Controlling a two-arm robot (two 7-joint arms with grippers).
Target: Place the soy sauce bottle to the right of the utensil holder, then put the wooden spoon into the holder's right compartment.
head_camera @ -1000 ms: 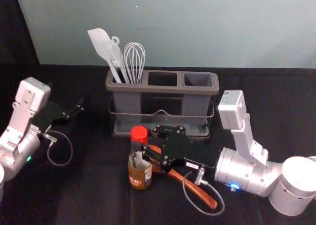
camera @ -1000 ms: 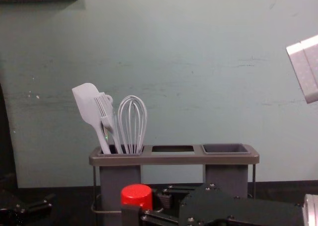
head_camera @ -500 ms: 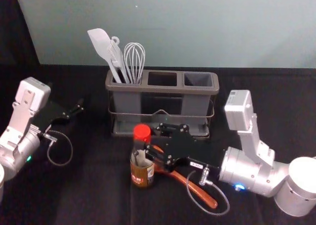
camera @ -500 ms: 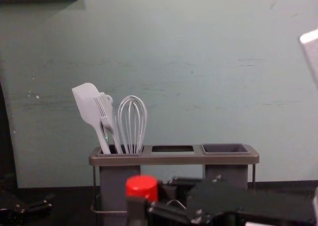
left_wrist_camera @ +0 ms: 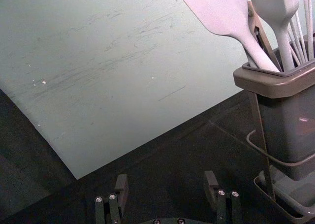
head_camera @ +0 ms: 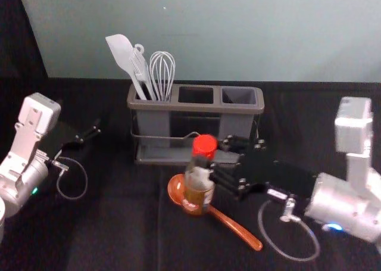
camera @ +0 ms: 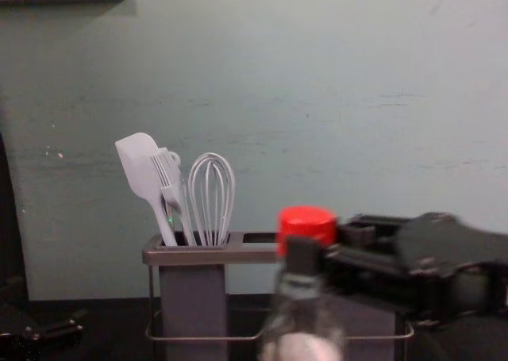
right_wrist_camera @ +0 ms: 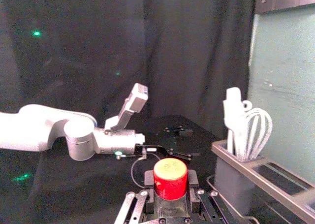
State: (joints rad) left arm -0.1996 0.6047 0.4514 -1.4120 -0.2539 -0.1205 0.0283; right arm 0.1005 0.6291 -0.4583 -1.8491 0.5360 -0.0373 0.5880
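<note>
My right hand (head_camera: 213,153) grips the soy sauce bottle (head_camera: 198,184), now raised and shifted rightward before the utensil holder (head_camera: 196,107); the wooden spoon (head_camera: 235,226) lies below, its bowl uncovered; bottle still needs carrying right; left hand (left_wrist_camera: 166,177) idles wide, far left.

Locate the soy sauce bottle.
Head view, near centre: soy sauce bottle in the right gripper, in front of the utensil holder, overlapping the wooden spoon.

No text can be read: the label (head_camera: 193,207) on the soy sauce bottle (head_camera: 199,184) is blurred, the white sticker (head_camera: 277,194) on the right pincer (head_camera: 213,154) too small.
</note>
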